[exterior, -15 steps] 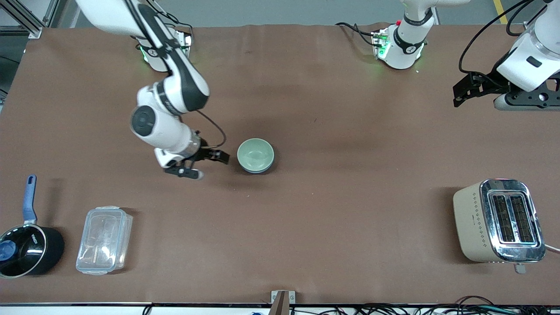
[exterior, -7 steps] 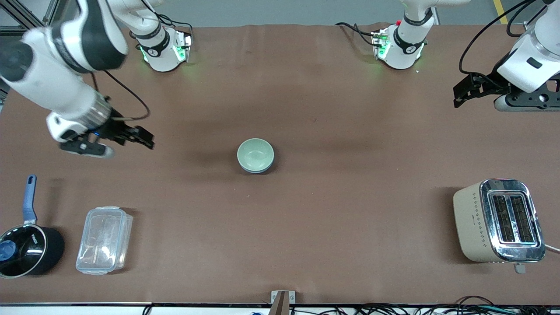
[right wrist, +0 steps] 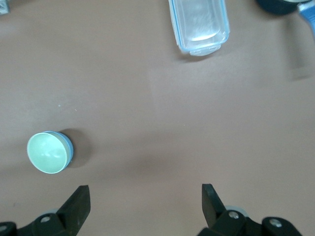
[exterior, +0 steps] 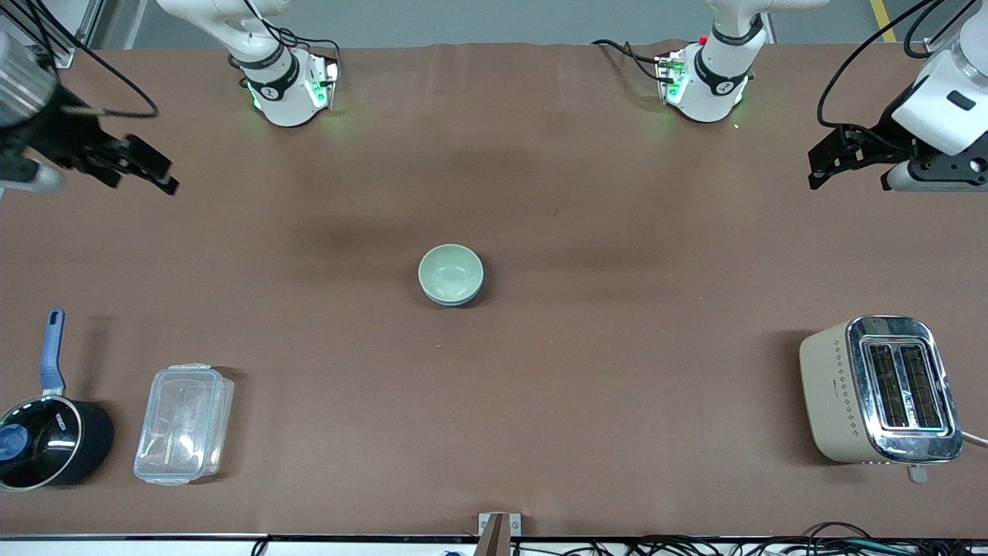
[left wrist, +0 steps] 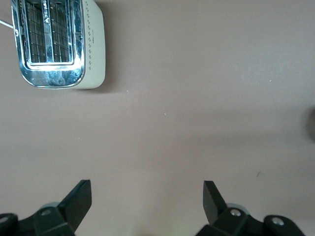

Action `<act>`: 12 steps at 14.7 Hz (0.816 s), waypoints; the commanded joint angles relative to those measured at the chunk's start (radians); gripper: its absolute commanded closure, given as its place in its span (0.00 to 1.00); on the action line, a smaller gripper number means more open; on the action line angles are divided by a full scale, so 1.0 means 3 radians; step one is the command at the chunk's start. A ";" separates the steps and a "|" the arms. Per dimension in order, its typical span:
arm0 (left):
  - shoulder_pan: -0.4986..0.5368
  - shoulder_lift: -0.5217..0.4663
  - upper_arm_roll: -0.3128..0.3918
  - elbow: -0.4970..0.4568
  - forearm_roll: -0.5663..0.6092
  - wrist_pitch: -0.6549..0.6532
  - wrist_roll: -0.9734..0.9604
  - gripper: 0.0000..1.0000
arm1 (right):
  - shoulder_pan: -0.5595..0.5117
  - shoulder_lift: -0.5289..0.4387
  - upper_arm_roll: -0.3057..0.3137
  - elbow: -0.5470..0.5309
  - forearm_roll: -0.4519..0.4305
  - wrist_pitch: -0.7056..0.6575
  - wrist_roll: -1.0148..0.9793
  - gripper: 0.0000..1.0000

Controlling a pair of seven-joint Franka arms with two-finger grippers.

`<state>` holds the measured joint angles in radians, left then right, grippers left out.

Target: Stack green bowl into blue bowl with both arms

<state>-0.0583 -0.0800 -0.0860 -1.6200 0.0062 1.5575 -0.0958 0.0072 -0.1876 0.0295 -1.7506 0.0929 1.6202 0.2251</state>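
1. The green bowl [exterior: 451,272] is small, round and pale mint, with a smooth plain inside and nothing in it.
2. It sits inside the blue bowl [exterior: 461,300], and only a thin sky-blue edge shows under it on the side nearer to the front camera.
3. In the right wrist view the green bowl [right wrist: 47,152] fills the blue bowl [right wrist: 71,149] almost fully; the blue wall is only a narrow crescent beside it.
4. The two stacked bowls stand upright on the brown table [exterior: 617,386], about at its middle.
5. The right gripper [exterior: 147,171] is up in the air over the right arm's end of the table, well apart from the bowls; its fingers are spread and they hold nothing.
6. The left gripper [exterior: 830,158] hangs over the left arm's end of the table, and its fingers are also spread with nothing between them.
7. The clear box [exterior: 184,423] with a lid lies near the front camera toward the right arm's end; it seems empty, but the plastic is hard to read.
8. The saucepan [exterior: 46,440] with a blue handle stands just beside the box; it has something blue inside, which I cannot identify.
9. The toaster [exterior: 880,390] stands toward the left arm's end, with both slots facing up
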 commanded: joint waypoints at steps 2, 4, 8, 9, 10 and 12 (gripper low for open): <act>0.0005 0.0052 0.0005 0.0092 0.0061 -0.0017 0.0007 0.00 | -0.0167 0.0154 0.0045 0.0607 -0.0080 -0.0367 -0.0345 0.00; 0.0010 0.0052 0.0016 0.0092 0.0061 -0.0017 0.0018 0.00 | -0.0182 0.0379 0.0045 0.1022 -0.0110 -0.0726 -0.0362 0.00; 0.0010 0.0047 0.0021 0.0092 0.0061 -0.0032 0.0018 0.00 | -0.0152 0.0466 -0.0006 0.1014 -0.0233 -0.0778 -0.0479 0.00; 0.0015 0.0047 0.0021 0.0092 0.0061 -0.0043 0.0023 0.00 | -0.0142 0.0472 -0.0011 0.0988 -0.0233 -0.0773 -0.0479 0.00; 0.0015 0.0047 0.0021 0.0092 0.0061 -0.0043 0.0028 0.00 | -0.0137 0.0462 -0.0021 0.0922 -0.0233 -0.0763 -0.0474 0.00; 0.0010 0.0047 0.0016 0.0092 0.0056 -0.0043 0.0033 0.00 | -0.0111 0.0456 -0.0072 0.0845 -0.0228 -0.0712 -0.0479 0.00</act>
<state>-0.0534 -0.0763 -0.0811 -1.6181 0.0062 1.5574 -0.0956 -0.0335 -0.0408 0.0225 -1.4786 0.0391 1.4035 0.0950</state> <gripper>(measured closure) 0.000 0.000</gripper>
